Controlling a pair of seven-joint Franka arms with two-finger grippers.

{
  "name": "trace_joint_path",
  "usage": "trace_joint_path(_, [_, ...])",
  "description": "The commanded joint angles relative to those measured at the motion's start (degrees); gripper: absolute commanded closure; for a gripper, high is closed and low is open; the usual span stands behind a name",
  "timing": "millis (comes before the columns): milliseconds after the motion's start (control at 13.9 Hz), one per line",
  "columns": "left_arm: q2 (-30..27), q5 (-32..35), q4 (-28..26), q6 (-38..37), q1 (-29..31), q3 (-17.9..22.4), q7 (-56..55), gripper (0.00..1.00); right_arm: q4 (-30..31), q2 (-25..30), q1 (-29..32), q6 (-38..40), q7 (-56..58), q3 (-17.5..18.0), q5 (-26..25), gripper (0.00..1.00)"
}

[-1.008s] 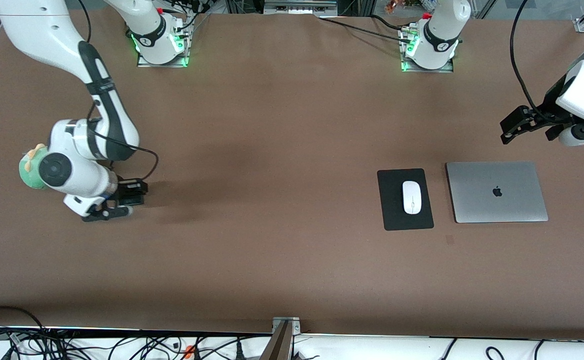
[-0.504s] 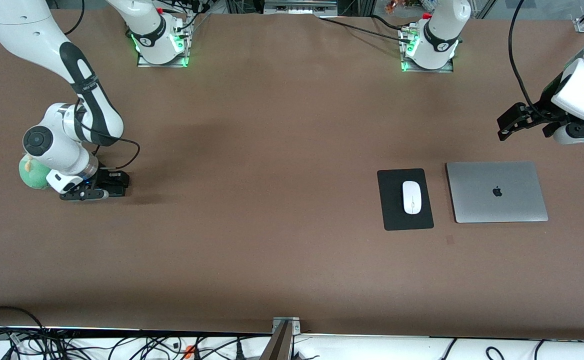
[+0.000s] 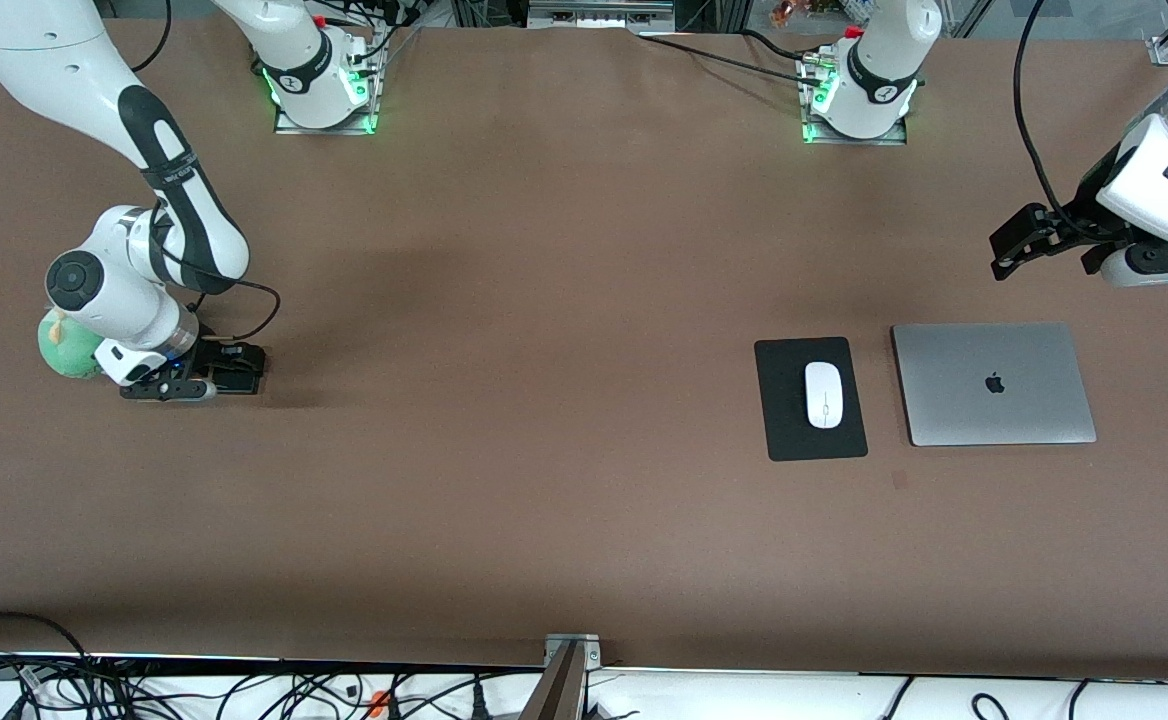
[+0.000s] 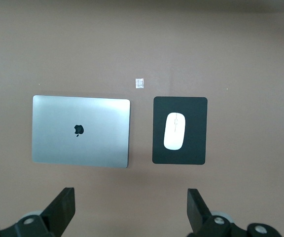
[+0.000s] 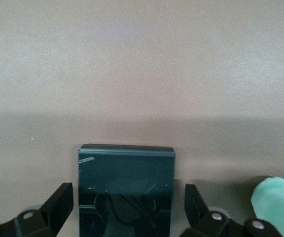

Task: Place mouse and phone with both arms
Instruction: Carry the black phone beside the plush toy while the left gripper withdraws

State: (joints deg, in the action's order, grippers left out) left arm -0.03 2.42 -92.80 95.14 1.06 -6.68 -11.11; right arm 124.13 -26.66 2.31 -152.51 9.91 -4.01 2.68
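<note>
The right gripper [image 3: 206, 385] sits low at the table with its fingers spread either side of the phone [image 5: 126, 190], beside a green plush toy [image 3: 62, 348], while the left gripper [image 3: 1016, 247] hangs open above the table near the laptop [image 3: 992, 384], the mouse [image 3: 824, 394] lying on a black mat [image 3: 782, 420].

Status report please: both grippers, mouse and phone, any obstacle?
Right gripper open, low around phone. Left gripper open, waiting above table. Mouse on black mat. Green plush beside right gripper.

White mouse [image 3: 824, 394] on black mat [image 3: 810, 398] beside laptop [image 3: 993, 383]
</note>
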Motion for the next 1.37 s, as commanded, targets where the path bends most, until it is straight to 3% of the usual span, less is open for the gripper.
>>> trace_joint_path(0, [0.73, -1.01, 2.01, -1.62, -0.10, -0.09, -0.66, 0.00, -0.46, 0.99, 0.76, 1.41, 1.34, 0.93, 1.10, 0.00])
trace_joint_path(432, [0.65, -1.01, 1.92, -1.71, -0.10, 0.09, -0.66, 0.00, -8.54, 4.94, 0.68, 17.84, 0.72, 1.02, 1.19, 0.00])
trace_joint_path(1297, [0.65, -1.10, 1.92, -1.71, -0.10, 0.00, -0.66, 0.00, -18.39, 25.59, 0.59, 51.59, -3.39, 1.19, 0.66, 0.00])
